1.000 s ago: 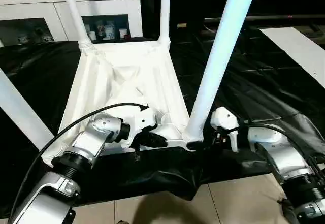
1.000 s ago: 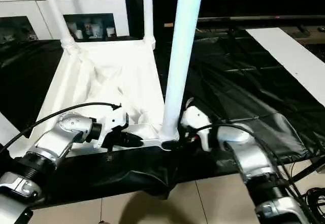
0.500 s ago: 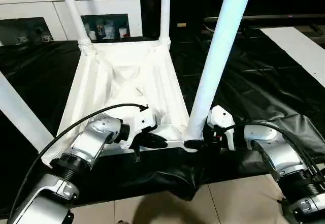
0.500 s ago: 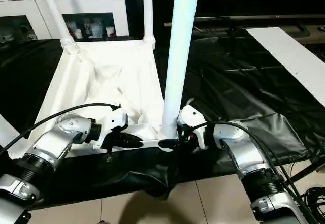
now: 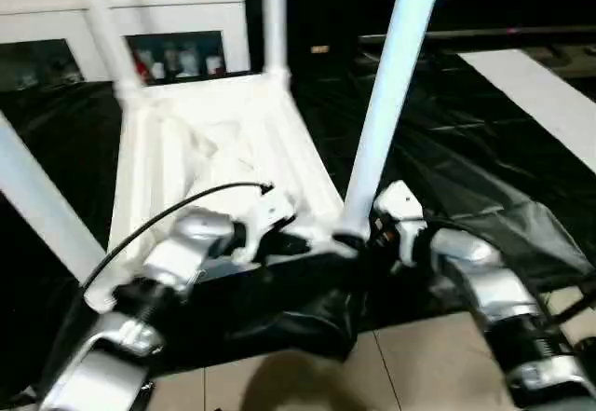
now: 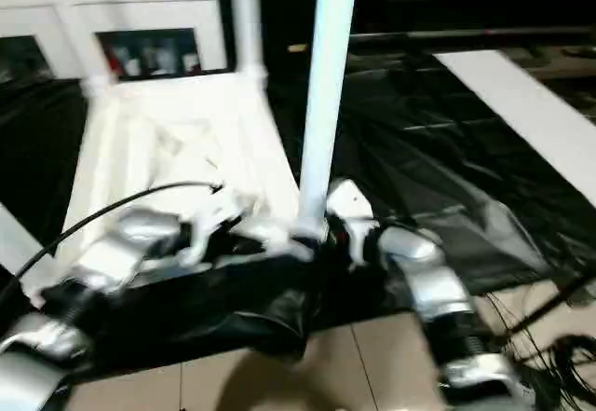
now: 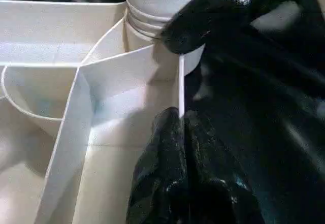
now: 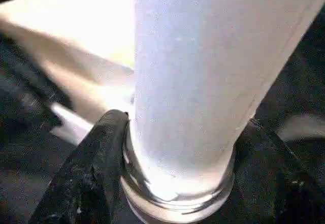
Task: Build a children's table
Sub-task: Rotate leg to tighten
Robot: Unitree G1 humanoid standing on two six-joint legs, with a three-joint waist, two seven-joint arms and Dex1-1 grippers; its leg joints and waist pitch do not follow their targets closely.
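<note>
The children's table lies upside down, its white ribbed tabletop (image 5: 214,150) on a black sheet with several white legs standing up from the corner sockets. My left gripper (image 5: 303,241) is shut on the tabletop's near rim; the left wrist view shows its black fingers (image 7: 162,148) pinching the thin rim wall (image 7: 181,89) beside the corner socket. At the base of the near right leg (image 5: 386,85), my right gripper (image 5: 358,239) has a finger (image 8: 96,168) on each side, pressed against the leg's collar (image 8: 177,188).
A white cabinet (image 5: 140,1) with glass doors stands behind the table. Black sheeting (image 5: 484,150) covers the platform, and its front edge hangs over a tiled floor (image 5: 419,364). A white board (image 5: 549,94) lies at the far right.
My right gripper has moved left to the near right leg's base and narrowed around it. The left gripper has stayed on the rim. The camera has shifted.
</note>
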